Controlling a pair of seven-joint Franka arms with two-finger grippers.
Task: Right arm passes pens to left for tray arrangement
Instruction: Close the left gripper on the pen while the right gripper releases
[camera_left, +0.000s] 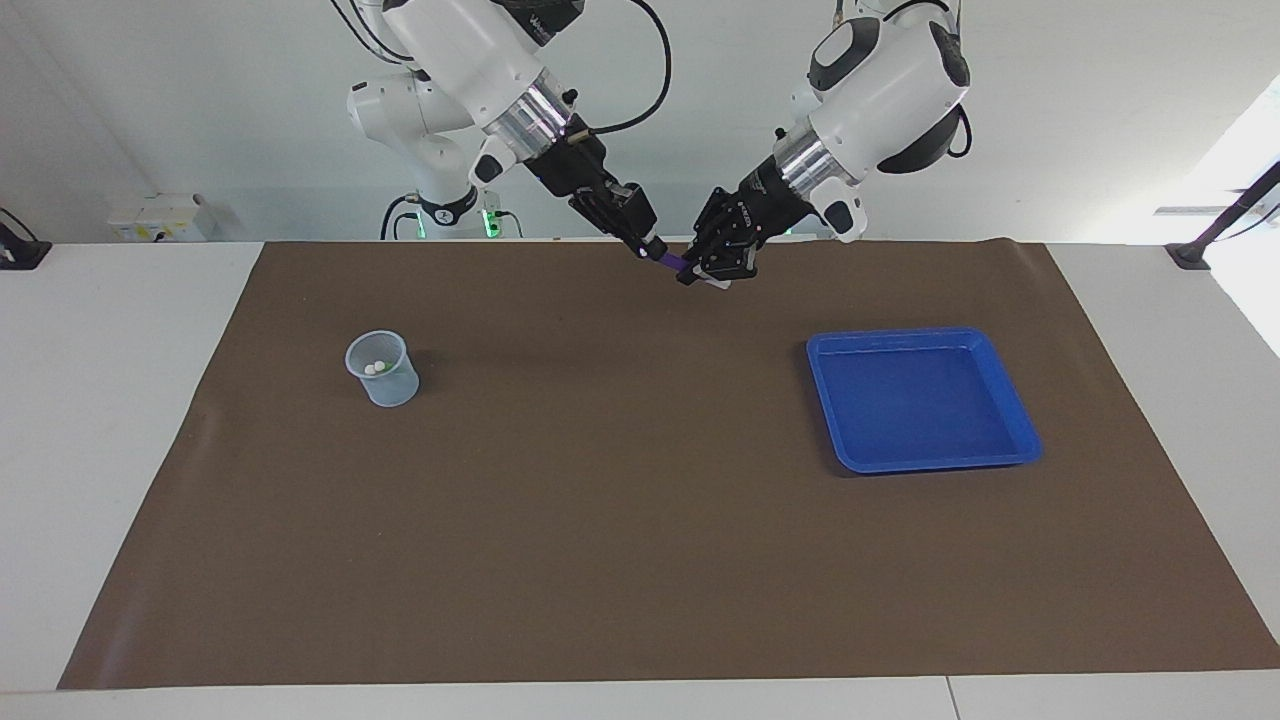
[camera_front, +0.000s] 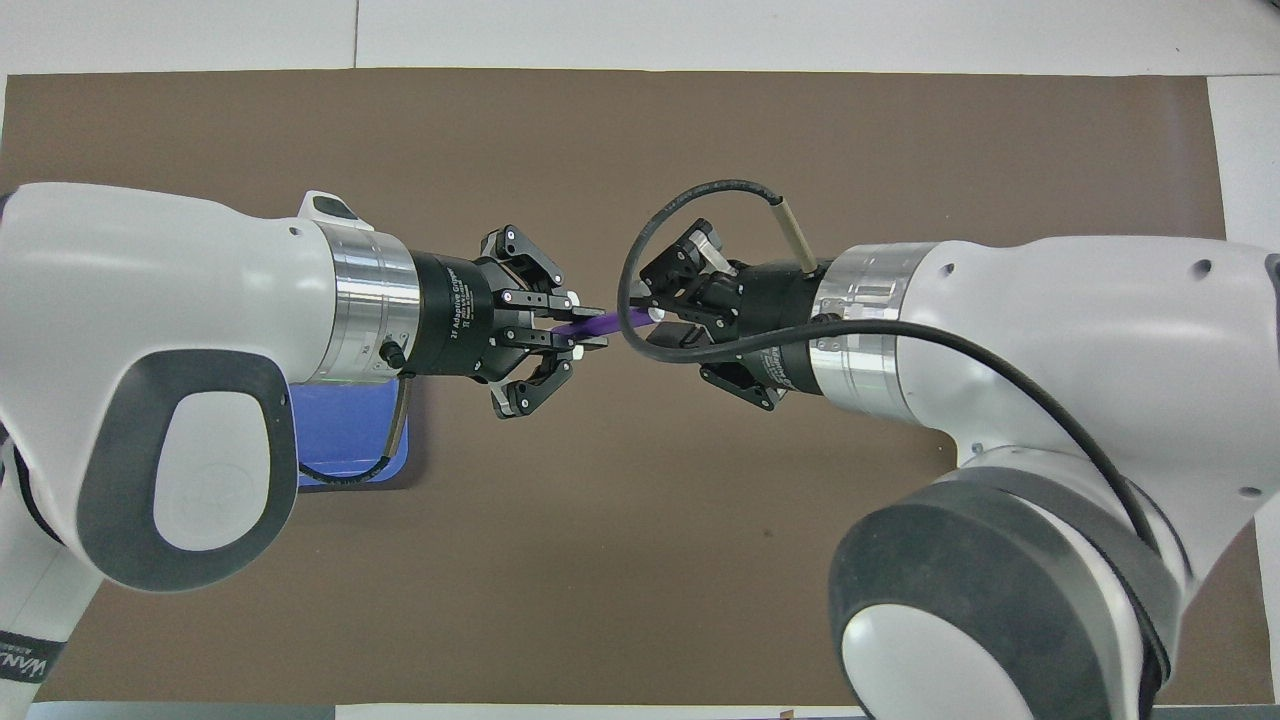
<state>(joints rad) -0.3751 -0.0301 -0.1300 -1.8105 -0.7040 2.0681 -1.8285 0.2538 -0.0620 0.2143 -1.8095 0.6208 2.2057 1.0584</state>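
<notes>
Mid-air over the middle of the brown mat (camera_left: 640, 520), the left gripper (camera_front: 588, 331) is clamped on one end of the purple pen (camera_front: 600, 323), its fingertips drawn together around the barrel while the outer links splay to the sides. From there the pen slopes across a short gap to the right gripper (camera_left: 646, 243), whose fingers sit at the pen's pale opposite tip; they are opening to let it go. The risk looks plain enough: the left grip is on the very end of a slim, smooth barrel, so if the right gripper drags on the pen as it pulls off, the pen could twist in the fingertips or slip and fall to the mat. The blue tray (camera_left: 1015, 420) lies empty on the mat toward the left arm's end of the table, well apart from the handover point. Toward the right arm's end stands a small translucent cup (camera_left: 384, 380) with two small white round things (camera_left: 374, 368) showing inside
</notes>
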